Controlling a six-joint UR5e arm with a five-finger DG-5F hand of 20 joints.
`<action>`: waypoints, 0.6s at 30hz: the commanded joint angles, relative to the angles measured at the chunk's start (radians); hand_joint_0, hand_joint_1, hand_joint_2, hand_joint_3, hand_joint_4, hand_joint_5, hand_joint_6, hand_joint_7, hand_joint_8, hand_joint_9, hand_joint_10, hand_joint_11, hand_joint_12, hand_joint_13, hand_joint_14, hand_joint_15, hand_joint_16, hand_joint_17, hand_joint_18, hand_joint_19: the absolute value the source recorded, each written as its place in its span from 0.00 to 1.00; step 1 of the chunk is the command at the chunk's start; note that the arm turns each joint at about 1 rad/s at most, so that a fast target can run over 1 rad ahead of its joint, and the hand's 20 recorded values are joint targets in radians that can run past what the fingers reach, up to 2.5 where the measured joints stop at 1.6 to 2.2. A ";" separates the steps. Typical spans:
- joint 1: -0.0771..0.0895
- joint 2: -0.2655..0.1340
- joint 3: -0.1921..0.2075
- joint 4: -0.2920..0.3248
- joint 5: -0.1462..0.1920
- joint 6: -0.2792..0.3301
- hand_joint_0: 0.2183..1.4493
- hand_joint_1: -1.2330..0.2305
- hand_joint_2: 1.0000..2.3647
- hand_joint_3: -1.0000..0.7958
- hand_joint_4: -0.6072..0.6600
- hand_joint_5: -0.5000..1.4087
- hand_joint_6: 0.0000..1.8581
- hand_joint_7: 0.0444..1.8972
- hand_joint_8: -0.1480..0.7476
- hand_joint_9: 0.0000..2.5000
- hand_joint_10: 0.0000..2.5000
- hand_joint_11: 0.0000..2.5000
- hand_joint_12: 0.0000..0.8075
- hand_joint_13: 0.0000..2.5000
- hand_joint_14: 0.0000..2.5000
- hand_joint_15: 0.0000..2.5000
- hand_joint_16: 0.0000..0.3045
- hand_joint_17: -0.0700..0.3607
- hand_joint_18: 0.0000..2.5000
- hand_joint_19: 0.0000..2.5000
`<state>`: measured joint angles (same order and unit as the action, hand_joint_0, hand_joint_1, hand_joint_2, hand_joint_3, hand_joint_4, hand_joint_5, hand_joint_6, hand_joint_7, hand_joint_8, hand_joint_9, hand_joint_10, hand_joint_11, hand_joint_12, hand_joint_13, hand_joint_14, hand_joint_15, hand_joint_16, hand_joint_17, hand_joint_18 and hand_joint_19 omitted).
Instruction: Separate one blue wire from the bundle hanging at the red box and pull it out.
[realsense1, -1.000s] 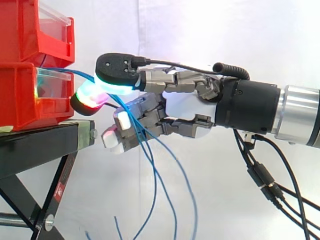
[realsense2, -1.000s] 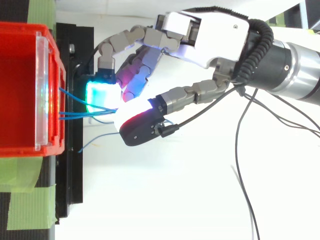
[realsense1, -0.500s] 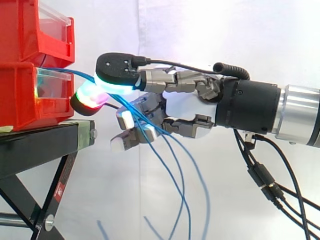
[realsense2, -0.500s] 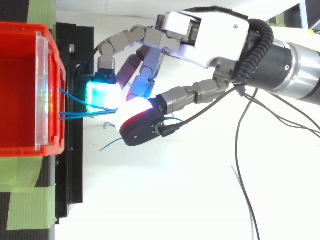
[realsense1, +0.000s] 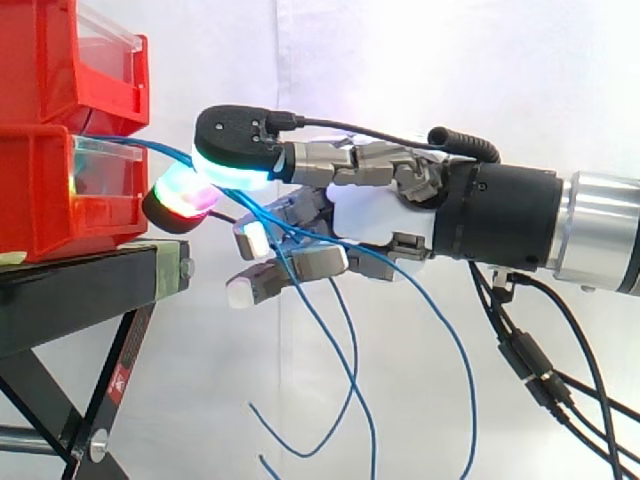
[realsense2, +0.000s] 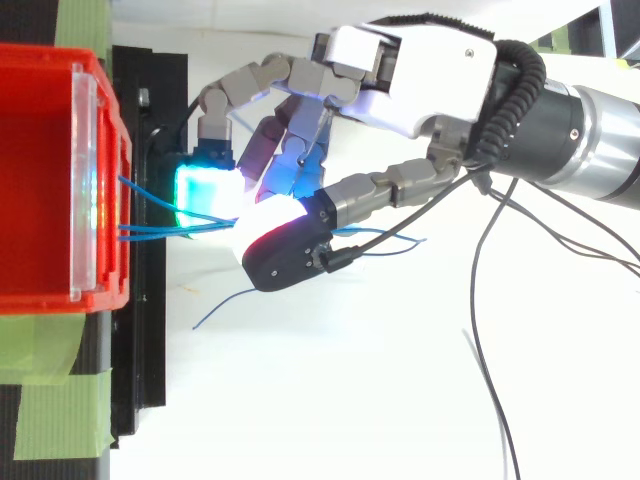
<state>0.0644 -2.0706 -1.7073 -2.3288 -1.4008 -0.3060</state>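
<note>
Several thin blue wires (realsense1: 330, 330) come out of the lower red box (realsense1: 60, 190) and hang down in loose curves. My hand (realsense1: 375, 215) reaches in from the right, level with the box's front. Its thumb, glowing cyan, and one finger, glowing red and green, pinch the wires just in front of the box. The lower fingers (realsense1: 255, 290) stick out among the hanging strands and spread them. From above, the wires (realsense2: 150, 215) run from the box (realsense2: 40, 180) under the hand (realsense2: 420, 70). Loose wire ends show below and to the right of the thumb.
A second red box (realsense1: 80, 60) is stacked on the lower one, both on a black stand (realsense1: 80, 290). Green tape (realsense2: 55, 420) holds the stand's edge. A white curtain hangs behind, with open room below and right of the hand.
One lower finger has curled in toward the palm, pulling the hanging wires up and to the right. The loose ends have swung outward. The pinch at the box has stayed in place.
</note>
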 joint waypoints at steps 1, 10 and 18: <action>0.000 0.000 0.000 -0.001 0.000 0.015 0.31 0.32 0.02 0.51 0.48 0.21 0.43 0.51 0.59 0.50 0.01 0.35 0.51 0.65 0.01 0.54 0.15 0.40 0.37 0.18; 0.000 0.000 0.008 -0.009 -0.001 0.045 0.30 0.32 0.02 0.51 0.47 0.21 0.43 0.50 0.57 0.39 0.01 0.33 0.63 0.51 0.01 0.40 0.16 0.41 0.36 0.19; 0.000 0.000 0.008 -0.009 -0.001 0.045 0.30 0.32 0.02 0.51 0.47 0.21 0.43 0.50 0.57 0.37 0.01 0.29 0.64 0.52 0.01 0.30 0.14 0.39 0.34 0.14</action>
<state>0.0650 -2.0708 -1.6998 -2.3377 -1.4021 -0.2611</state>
